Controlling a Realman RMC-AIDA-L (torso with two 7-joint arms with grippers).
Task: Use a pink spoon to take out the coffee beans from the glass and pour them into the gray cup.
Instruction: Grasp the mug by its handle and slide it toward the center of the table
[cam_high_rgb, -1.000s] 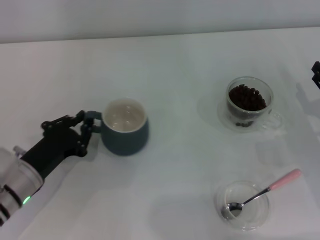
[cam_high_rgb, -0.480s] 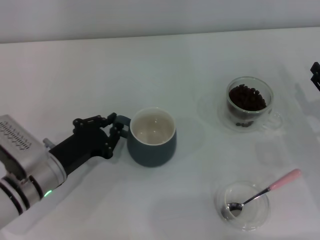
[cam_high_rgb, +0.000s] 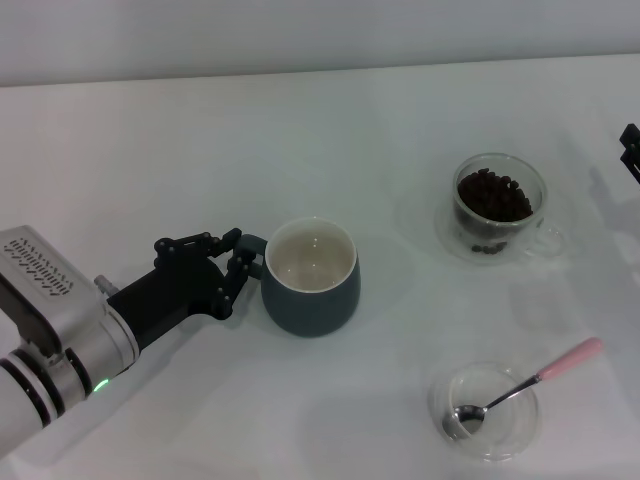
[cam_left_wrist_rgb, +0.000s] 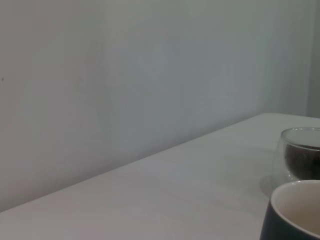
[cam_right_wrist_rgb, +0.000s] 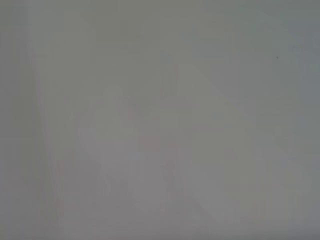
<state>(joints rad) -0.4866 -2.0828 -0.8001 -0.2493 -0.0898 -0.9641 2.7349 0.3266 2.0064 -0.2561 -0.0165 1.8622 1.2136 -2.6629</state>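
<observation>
The gray cup (cam_high_rgb: 311, 277) stands upright at the table's middle, cream inside and empty; its rim also shows in the left wrist view (cam_left_wrist_rgb: 295, 212). My left gripper (cam_high_rgb: 238, 262) is shut on the cup's handle from the left. The glass (cam_high_rgb: 499, 205) holding dark coffee beans (cam_high_rgb: 492, 195) stands at the right, also seen in the left wrist view (cam_left_wrist_rgb: 300, 157). The pink spoon (cam_high_rgb: 527, 386) lies with its metal bowl in a shallow clear dish at the front right, pink handle pointing up and right. Only a dark part of my right gripper (cam_high_rgb: 631, 150) shows at the right edge.
The shallow clear glass dish (cam_high_rgb: 487, 412) sits near the front right. A clear saucer (cam_high_rgb: 452, 236) lies under the glass. A pale wall rises behind the white table (cam_high_rgb: 330, 130). The right wrist view shows only a blank grey surface.
My left arm has dragged the gray cup by its handle to the right, towards the table's middle, most of it in the first half second. The glass, spoon and dish have not moved.
</observation>
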